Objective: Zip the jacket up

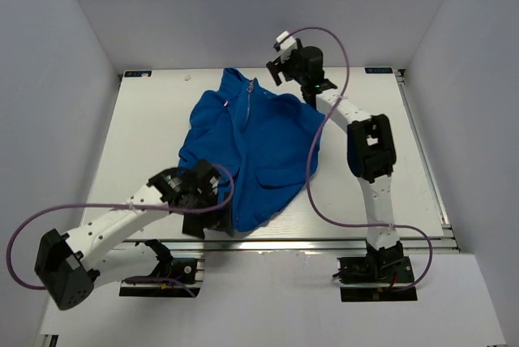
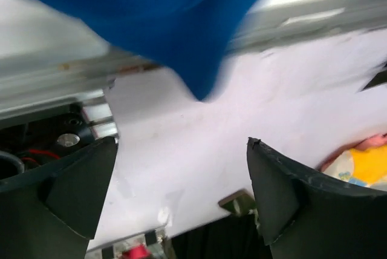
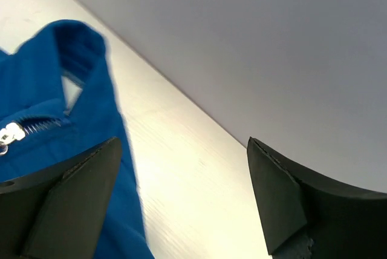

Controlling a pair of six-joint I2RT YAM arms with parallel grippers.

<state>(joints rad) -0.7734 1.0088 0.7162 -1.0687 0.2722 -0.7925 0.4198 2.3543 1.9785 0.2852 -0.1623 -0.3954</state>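
The royal-blue jacket (image 1: pixel 251 148) lies crumpled in the middle of the white table, collar toward the back and flap pocket (image 1: pixel 280 175) toward the front. Its zipper runs down from the collar and looks closed almost to the top. My right gripper (image 1: pixel 276 71) hovers open and empty just right of the collar. In the right wrist view (image 3: pixel 184 198) the collar (image 3: pixel 72 47) and silvery zipper pull (image 3: pixel 9 133) sit to its left. My left gripper (image 1: pixel 209 221) is open and empty at the jacket's near hem, which hangs as blue fabric (image 2: pixel 169 23) above the open fingers (image 2: pixel 181 192).
The table's near edge has a metal rail (image 1: pixel 324 243), also in the left wrist view (image 2: pixel 54 71). Grey walls close in the back and both sides (image 1: pixel 268 6). Purple cables loop from both arms (image 1: pixel 320 201). The left arm's base (image 2: pixel 36 144) and a yellow item (image 2: pixel 369 162) lie below the edge.
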